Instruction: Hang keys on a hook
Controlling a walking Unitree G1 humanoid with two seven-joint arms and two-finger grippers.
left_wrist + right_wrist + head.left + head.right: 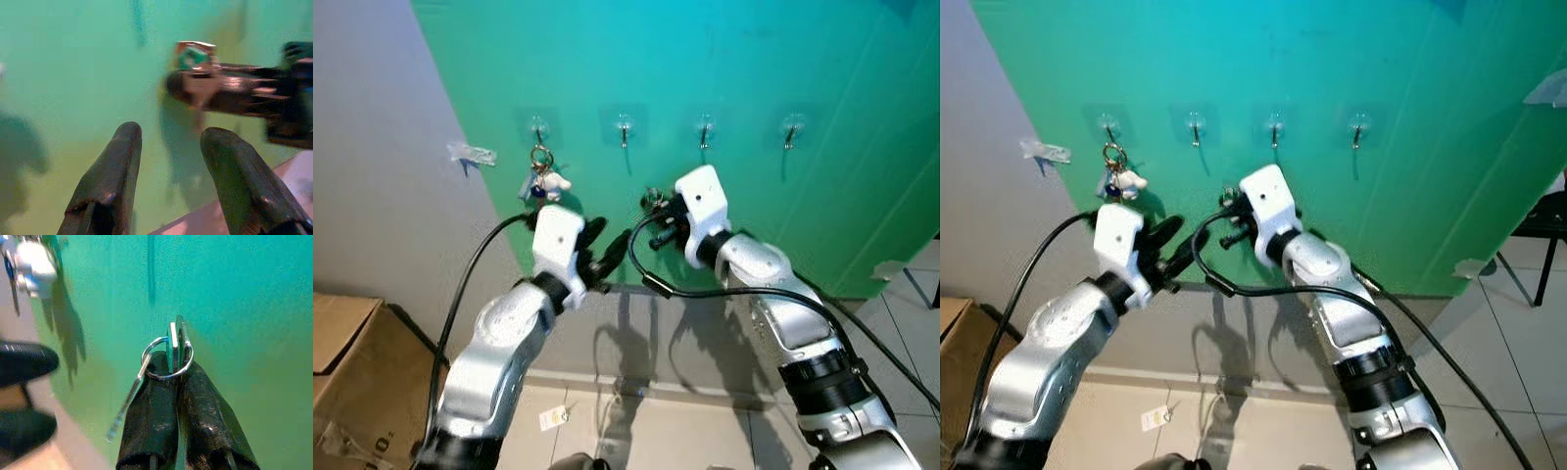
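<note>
Four clear hooks are sitting in a row high on the green wall (822,196), and the one nearest the wall's left edge (538,128) is already carrying a bunch with a small white charm (546,182). The other three are bare.

The right hand (173,363) is pinching the keys (176,350) between closed fingers, the ring looping round the fingertips and one thin key dangling below. In the head views it is holding them close to the wall, below the second hook (625,127) and a little to its right.

The left hand (607,245) is hovering just beside it with its fingers moderately spread and nothing between them, below the loaded hook.

To do this step well, I judge the right hand should be rising until the ring's open loop stands above the tip of the second hook, then moving in toward the wall and lowering so the loop drops over the prong before the fingers let go. The ring is sitting face-on to the wall in the grip, so the wrist may need little turning to present the opening squarely. The left hand would do best keeping clear of the first bunch.

As for containers, a cardboard box (342,362) is standing on the floor (705,431) at the lower left; what it is holding cannot be made out.
</note>
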